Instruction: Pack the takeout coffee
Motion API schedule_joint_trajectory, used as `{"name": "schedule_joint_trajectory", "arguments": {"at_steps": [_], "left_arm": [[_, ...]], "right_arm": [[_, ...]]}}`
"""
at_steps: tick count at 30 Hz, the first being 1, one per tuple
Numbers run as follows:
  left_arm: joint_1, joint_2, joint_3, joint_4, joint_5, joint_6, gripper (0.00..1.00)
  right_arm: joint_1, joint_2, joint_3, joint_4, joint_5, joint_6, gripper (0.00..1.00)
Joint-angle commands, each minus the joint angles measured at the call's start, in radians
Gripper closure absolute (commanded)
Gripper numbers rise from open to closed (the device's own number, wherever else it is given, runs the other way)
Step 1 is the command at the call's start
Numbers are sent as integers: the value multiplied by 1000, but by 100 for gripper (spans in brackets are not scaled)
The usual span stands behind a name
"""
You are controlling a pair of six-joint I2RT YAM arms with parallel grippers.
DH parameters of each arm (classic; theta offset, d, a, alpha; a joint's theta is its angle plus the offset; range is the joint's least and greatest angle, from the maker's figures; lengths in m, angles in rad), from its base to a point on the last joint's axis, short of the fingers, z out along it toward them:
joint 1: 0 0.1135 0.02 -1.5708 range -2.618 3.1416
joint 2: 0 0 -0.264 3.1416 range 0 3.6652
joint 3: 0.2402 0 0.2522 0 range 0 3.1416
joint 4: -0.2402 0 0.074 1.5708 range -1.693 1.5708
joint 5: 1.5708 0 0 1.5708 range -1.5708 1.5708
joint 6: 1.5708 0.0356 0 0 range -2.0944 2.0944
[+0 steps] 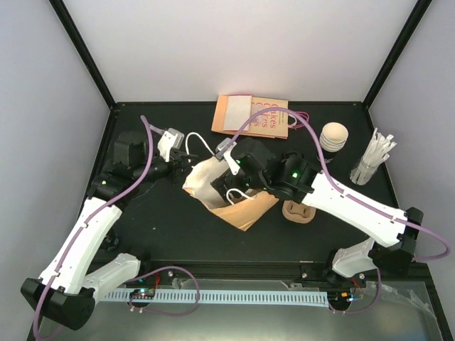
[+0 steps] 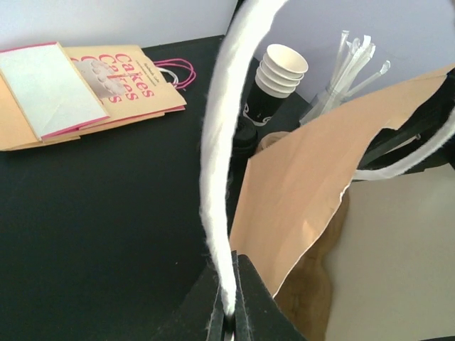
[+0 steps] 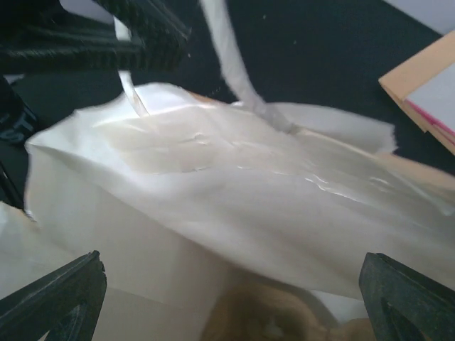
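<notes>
Left gripper (image 2: 231, 298) pinches the bag's (image 2: 298, 185) white handle (image 2: 217, 142). Right gripper (image 3: 231, 273) gapes wide over the bag's mouth, holding nothing. Black cups (image 2: 281, 71) stand stacked beyond the bag; whether a lidded cup lies inside, I cannot tell.

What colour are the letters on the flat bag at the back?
Pink, on tan paper. The letters on the flat bag show best in the left wrist view.

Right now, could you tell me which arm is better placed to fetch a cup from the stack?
Probably the right: the right claw is open at the mouth of the bag, and the cup stack stands on that side. The left claw is shut on the bag's white handle.
</notes>
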Motion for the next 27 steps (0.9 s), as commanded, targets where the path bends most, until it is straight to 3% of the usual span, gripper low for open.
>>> {"name": "schedule_joint_trajectory", "arguments": {"at_steps": [1, 11, 19, 27], "left_arm": [[3, -16, 47, 29, -6, 24, 98], [3, -19, 32, 61, 37, -9, 98], [3, -37, 20, 59, 13, 11, 98], [2, -36, 20, 102, 15, 49, 98]], "right_arm": [[4, -28, 5, 45, -3, 0, 0], [1, -137, -166, 366, -151, 56, 1], [1, -237, -188, 419, -125, 39, 1], [0, -365, -248, 348, -15, 55, 1]]}}
